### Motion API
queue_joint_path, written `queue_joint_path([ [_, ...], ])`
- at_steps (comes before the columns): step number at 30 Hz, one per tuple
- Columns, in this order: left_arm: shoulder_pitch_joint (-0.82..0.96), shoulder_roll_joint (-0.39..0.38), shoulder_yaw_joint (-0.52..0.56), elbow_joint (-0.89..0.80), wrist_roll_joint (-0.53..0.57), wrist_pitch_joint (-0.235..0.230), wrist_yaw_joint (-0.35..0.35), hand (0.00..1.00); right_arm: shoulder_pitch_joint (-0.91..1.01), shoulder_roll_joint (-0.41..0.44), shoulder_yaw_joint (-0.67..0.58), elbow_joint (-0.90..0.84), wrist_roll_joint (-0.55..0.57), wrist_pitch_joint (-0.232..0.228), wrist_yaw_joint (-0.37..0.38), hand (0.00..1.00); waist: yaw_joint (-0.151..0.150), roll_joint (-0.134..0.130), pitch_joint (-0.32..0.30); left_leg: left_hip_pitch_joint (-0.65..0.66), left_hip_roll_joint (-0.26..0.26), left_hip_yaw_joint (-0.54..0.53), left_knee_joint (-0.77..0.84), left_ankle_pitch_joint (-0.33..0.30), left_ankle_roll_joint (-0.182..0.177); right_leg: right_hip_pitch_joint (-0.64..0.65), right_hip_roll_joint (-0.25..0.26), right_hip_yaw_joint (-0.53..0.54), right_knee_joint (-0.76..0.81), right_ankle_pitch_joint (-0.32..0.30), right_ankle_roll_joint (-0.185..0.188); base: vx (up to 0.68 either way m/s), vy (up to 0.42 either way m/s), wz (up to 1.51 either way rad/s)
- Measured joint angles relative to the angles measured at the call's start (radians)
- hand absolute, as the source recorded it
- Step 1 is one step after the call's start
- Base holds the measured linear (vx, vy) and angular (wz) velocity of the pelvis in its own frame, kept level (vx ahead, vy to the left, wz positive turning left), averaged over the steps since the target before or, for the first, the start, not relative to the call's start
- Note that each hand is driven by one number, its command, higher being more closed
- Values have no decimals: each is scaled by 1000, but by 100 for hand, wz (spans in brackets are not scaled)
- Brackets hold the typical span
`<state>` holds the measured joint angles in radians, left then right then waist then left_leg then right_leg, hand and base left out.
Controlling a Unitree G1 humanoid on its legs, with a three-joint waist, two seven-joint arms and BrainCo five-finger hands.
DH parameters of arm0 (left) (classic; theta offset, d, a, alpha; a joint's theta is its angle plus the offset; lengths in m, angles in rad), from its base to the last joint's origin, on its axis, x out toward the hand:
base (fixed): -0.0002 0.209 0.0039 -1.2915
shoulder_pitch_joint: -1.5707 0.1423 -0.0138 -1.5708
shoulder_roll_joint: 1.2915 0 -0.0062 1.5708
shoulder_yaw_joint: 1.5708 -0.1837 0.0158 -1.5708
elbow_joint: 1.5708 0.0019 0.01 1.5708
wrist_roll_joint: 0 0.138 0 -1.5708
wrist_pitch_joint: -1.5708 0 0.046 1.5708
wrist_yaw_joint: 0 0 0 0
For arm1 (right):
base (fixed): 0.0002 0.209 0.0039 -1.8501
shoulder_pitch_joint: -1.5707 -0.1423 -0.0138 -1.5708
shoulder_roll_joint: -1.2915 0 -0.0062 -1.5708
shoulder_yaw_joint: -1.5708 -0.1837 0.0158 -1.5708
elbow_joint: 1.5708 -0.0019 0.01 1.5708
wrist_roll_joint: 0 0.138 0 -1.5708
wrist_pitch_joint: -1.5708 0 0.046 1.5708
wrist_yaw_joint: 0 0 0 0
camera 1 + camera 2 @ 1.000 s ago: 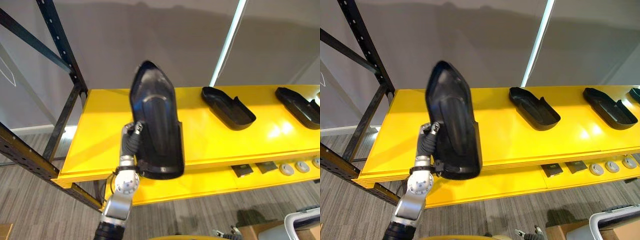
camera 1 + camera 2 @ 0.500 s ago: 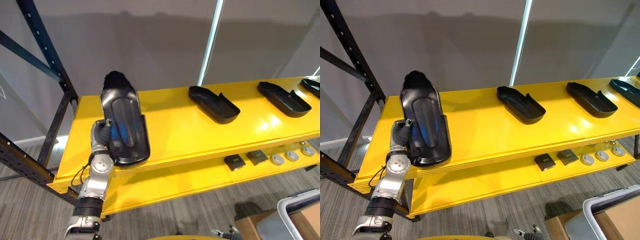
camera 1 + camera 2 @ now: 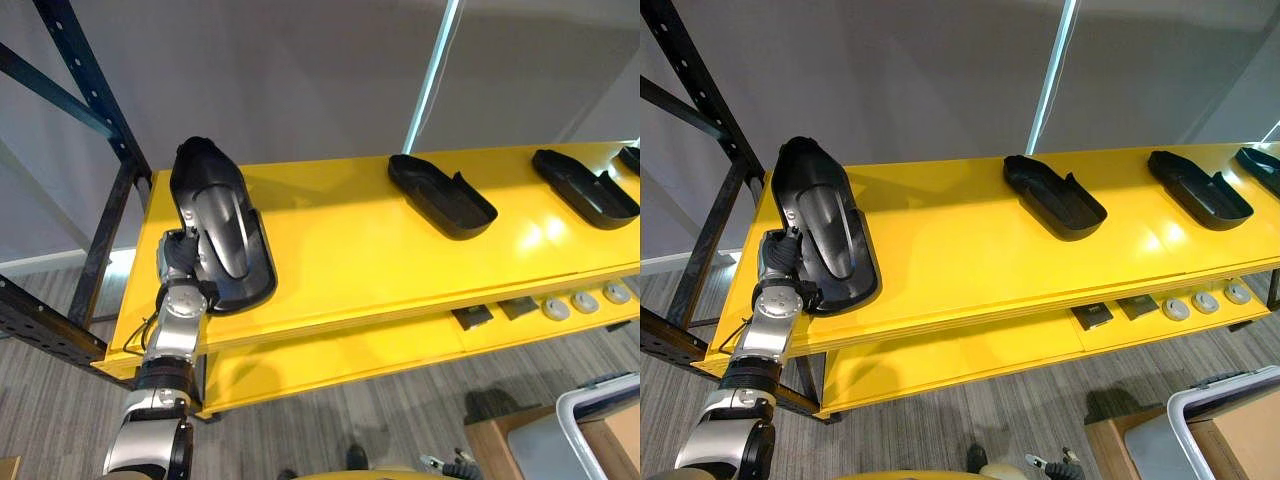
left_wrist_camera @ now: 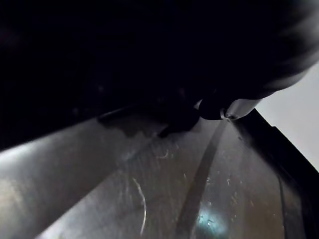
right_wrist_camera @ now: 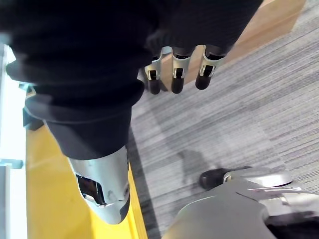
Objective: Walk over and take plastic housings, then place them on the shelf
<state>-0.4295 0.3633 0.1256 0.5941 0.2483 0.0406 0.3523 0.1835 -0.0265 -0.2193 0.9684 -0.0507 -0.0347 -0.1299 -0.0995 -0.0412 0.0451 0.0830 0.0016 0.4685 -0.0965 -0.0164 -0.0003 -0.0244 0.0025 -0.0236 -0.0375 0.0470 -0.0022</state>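
Logged yellow shelf [image 3: 340,250] beside black upright [image 3: 112,235]. Found on top board: one black housing [image 3: 441,195] well apart from upright, second housing [image 3: 585,187] farther still.

I read stockroom: yellow shelf [image 3: 340,250] on perforated steel rack [image 3: 96,90], black plastic housings [image 3: 443,195] in row, grey carpet [image 3: 400,410].

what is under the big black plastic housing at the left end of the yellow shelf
The yellow top shelf lies beneath the black plastic housing, with the left hand gripping its left edge. Whether the housing touches the board is hidden by its own shell.
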Motion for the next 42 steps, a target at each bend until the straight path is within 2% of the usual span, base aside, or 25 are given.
queue_joint_path([
  [5, -31, 6, -1, 63, 0, 14, -1, 0, -2, 0, 0, -1, 0, -7, 0, 0, 0, 0, 13, 0, 5, 0, 0, 0, 0, 0, 6, 4, -3, 3, -5, -3, -45, -4],
  [9, -57, 26, -6, 66, -1, 11, -3, 0, -2, 0, 1, 0, 0, -8, 1, 0, 1, -2, 24, 1, 9, 0, 0, 0, 0, 0, 10, 5, -5, 5, -8, -25, -39, -1],
  [11, -64, 44, -10, 67, -2, -9, -3, 0, -2, -1, 1, 1, 0, -9, 2, 0, -1, -2, 24, 1, 10, 0, 0, 0, 0, 0, 11, 6, -9, 6, -10, -28, -39, 0],
  [20, -69, 50, -15, 82, -22, -8, 4, 0, -11, -1, 1, 27, 0, -25, 0, 0, -2, -3, 23, 2, 11, 0, 0, 0, 0, 1, 13, 6, -18, 9, -13, -5, -12, 0],
  [22, -63, 39, -14, 22, -22, -5, 23, 0, -12, -1, 1, 29, 1, -25, -1, 0, 1, -6, 25, 1, 12, -1, 0, 0, 0, 2, 13, 5, -17, 9, -13, -8, -12, 2],
  [25, -4, -7, -20, -246, 8, -5, 71, 0, -17, -1, 1, 30, 1, -26, -2, 0, 4, -8, 27, 1, 11, -6, 0, 0, 0, 3, 11, 0, -17, 9, -13, -16, -23, 5],
  [27, 56, -69, -52, -459, 91, -9, 107, 0, -17, -2, 1, 40, 2, -29, -1, 0, 4, -7, 27, -4, 16, -15, 0, 0, 0, 7, 2, -5, -15, 9, -13, 4, 0, 8],
  [30, 119, -135, -101, -595, 168, -33, 121, 0, -18, -3, 1, 40, 3, -34, -1, 0, 6, -5, 29, -6, 15, -28, -1, 0, 0, 7, 0, -10, -10, 8, -13, -11, -7, 9],
  [33, 195, -169, -128, -670, 215, -53, 134, 0, -17, -3, 2, 40, 4, -38, 1, 0, 4, -3, 30, -3, 16, -28, -6, -2, 2, 5, 0, -3, 1, 8, -12, -31, -14, -1],
  [34, 235, -177, -145, -711, 229, -59, 137, 100, -17, -4, 2, 40, 6, -38, 1, 0, 5, -2, 31, -2, 17, -28, -6, -8, -1, 4, 1, -3, 3, 8, -12, -60, -28, -1],
  [37, 364, -183, -220, -818, 285, -99, 130, 100, -16, -11, 6, 38, 10, -46, 1, 0, 7, 8, 37, -1, 18, -29, -6, -11, 2, 1, 1, 1, 14, 7, -11, -42, -22, 1],
  [40, 474, -184, -269, -852, 345, -139, 118, 100, -15, -24, 31, 36, 10, -53, 0, 0, 8, 17, 41, 0, 19, -30, -6, -14, 6, 0, 2, 8, 17, 7, -10, -13, -7, 1],
  [42, 523, -178, -286, -843, 361, -147, 104, 100, -15, -25, 32, 28, 9, -54, -1, 0, 12, 18, 40, 4, 21, -27, -6, -10, 1, 1, 4, 8, 22, 6, -8, -15, -34, -2],
])
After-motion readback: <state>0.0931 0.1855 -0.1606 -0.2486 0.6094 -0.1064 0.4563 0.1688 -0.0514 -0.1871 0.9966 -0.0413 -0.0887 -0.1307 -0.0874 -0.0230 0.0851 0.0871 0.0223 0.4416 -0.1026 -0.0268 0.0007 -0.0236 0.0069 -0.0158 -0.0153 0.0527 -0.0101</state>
